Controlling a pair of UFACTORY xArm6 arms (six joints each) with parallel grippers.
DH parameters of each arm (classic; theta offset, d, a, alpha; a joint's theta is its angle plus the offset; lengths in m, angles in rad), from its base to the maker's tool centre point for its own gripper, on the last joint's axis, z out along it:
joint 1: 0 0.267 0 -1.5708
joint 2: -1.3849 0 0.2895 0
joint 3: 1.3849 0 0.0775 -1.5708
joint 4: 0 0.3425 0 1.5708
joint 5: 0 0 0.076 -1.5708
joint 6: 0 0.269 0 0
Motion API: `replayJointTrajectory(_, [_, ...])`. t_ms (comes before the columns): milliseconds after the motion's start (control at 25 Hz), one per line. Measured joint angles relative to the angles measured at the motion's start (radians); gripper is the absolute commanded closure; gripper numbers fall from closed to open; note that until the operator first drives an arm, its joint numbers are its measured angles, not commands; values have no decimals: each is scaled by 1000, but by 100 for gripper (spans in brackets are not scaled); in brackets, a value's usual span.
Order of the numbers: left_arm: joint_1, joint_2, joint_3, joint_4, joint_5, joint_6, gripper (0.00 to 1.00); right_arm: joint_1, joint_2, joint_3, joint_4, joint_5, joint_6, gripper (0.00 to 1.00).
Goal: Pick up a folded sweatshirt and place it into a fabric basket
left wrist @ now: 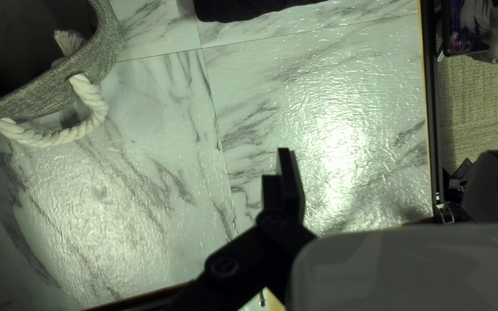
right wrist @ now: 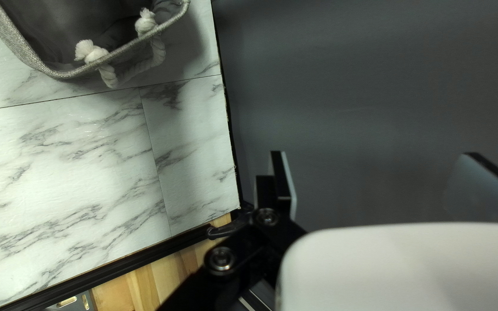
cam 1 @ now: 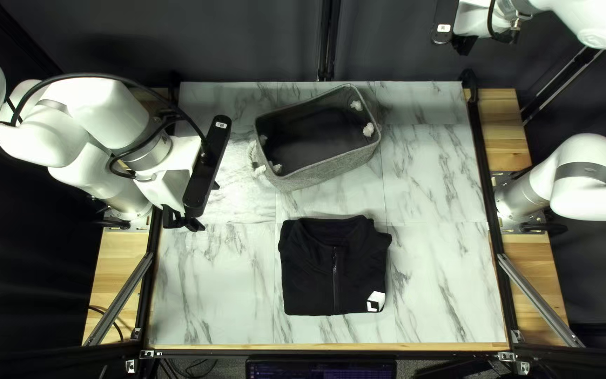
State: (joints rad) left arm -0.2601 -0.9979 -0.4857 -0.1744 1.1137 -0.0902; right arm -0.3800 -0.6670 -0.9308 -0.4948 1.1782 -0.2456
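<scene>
While the left gripper (left wrist: 388, 154) and right gripper (right wrist: 374, 154) gape wide, empty, the folded sweatshirt (cam 1: 308, 281) lies nearside of the basket (cam 1: 338, 168) — soft, likely light and floppy — so pinch deep through every layer at one side.

The sweatshirt (cam 1: 310, 277) lies before the basket (cam 1: 331, 170) on the table (cam 1: 443, 281).

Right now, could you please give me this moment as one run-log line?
shirt: folded on table | basket: upright, farther from near edge | left tool: open, holding nothing | right tool: open, holding nothing | pickup: not done
</scene>
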Motion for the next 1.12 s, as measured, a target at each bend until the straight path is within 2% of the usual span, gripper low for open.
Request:
replayJointTrajectory(320, [0,0,0,0,0,0,0,7,-2,1,-5,5,6,0])
replayJointTrajectory(480, [0,0,0,0,0,0,0,118,-12,-8,-42,73,86,0])
replayJointTrajectory(680, [0,0,0,0,0,0,0,399,-65,-6,-101,207,251,0])
replayJointTrajectory(880, [0,0,0,0,0,0,0,762,-108,19,-154,367,455,0])
replayJointTrajectory(1000, [0,0,0,0,0,0,0,969,-104,19,-172,458,571,0])
replayJointTrajectory(1120, [0,0,0,0,0,0,0,1102,-43,-4,-173,499,661,0])
